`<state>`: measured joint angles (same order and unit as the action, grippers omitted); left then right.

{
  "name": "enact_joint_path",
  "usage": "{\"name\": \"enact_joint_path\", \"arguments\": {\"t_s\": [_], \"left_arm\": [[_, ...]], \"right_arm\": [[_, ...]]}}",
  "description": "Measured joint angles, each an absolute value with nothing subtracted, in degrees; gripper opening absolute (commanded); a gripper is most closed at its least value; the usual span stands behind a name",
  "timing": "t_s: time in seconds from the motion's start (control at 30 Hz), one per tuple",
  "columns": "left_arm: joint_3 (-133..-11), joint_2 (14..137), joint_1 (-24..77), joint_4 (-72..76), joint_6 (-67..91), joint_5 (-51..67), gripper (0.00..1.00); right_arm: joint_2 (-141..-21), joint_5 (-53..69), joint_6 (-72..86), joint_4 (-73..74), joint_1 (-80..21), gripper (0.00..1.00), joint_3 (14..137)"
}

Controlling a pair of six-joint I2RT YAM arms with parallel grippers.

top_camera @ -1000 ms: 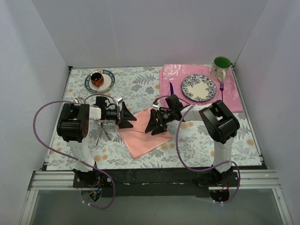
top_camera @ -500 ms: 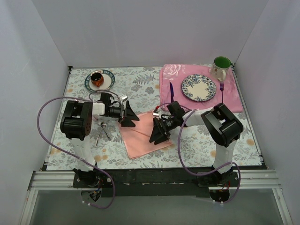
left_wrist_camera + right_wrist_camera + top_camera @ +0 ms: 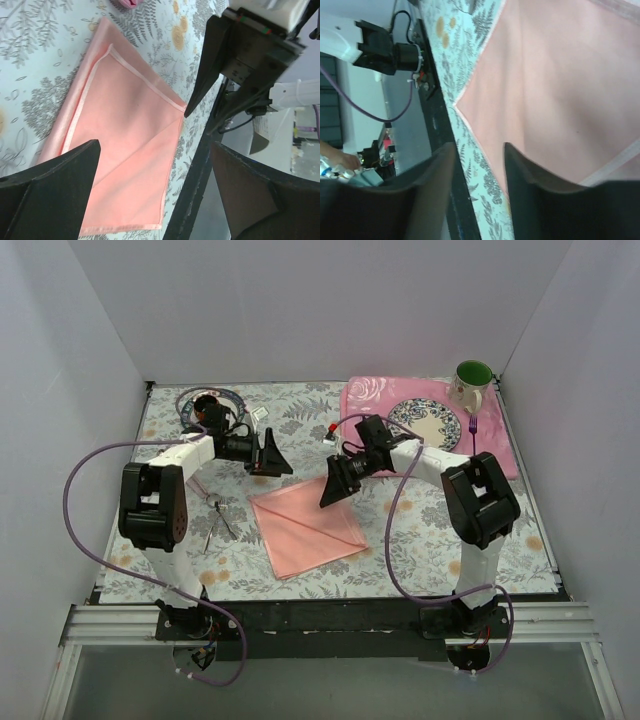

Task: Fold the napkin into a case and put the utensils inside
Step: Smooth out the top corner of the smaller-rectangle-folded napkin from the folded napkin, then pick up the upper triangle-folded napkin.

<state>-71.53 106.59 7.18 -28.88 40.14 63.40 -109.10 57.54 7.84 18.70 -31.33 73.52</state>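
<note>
The salmon-pink napkin (image 3: 305, 525) lies folded flat on the floral tablecloth, one layer over another with a diagonal edge (image 3: 125, 110) (image 3: 555, 90). My left gripper (image 3: 277, 462) (image 3: 155, 145) hovers just beyond the napkin's far left corner, jaws wide open and empty. My right gripper (image 3: 330, 495) (image 3: 480, 146) hangs above the far right edge, its jaws partly drawn in with a clear gap and nothing between them. The silver utensils (image 3: 215, 522) lie on the table left of the napkin. No case shape shows.
A small plate with a brown cup (image 3: 212, 410) stands at the back left. The rose-patterned placemat (image 3: 365, 400) at the back right carries a blue-patterned plate (image 3: 425, 427), a green-lined mug (image 3: 472, 383) and a purple fork (image 3: 473, 426). The table's black front rail (image 3: 330, 615) runs near the napkin.
Both arms have drawn back from the napkin toward the far side of the table. The right jaws have narrowed. The napkin now lies uncovered and folded.
</note>
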Motion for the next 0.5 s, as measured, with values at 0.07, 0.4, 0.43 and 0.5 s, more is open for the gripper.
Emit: {"name": "enact_joint_path", "arguments": {"t_s": [0.07, 0.4, 0.43, 0.5], "left_arm": [[-71.53, 104.99, 6.46, -30.3, 39.33, 61.65, 0.86], [-69.06, 102.19, 3.14, -34.41, 38.0, 54.19, 0.68], [-69.08, 102.19, 2.74, -34.76, 37.85, 53.69, 0.67], [-69.1, 102.21, 2.04, -35.4, 37.21, 52.25, 0.66]], "right_arm": [[-110.41, 56.29, 5.96, 19.99, -31.29, 0.26, 73.6], [-113.4, 52.4, 4.32, 21.08, -31.11, 0.15, 67.81], [-113.4, 52.38, 4.6, 20.6, -31.14, 0.15, 66.65], [-113.4, 52.38, 5.87, 19.2, -31.14, 0.15, 63.79]]}}
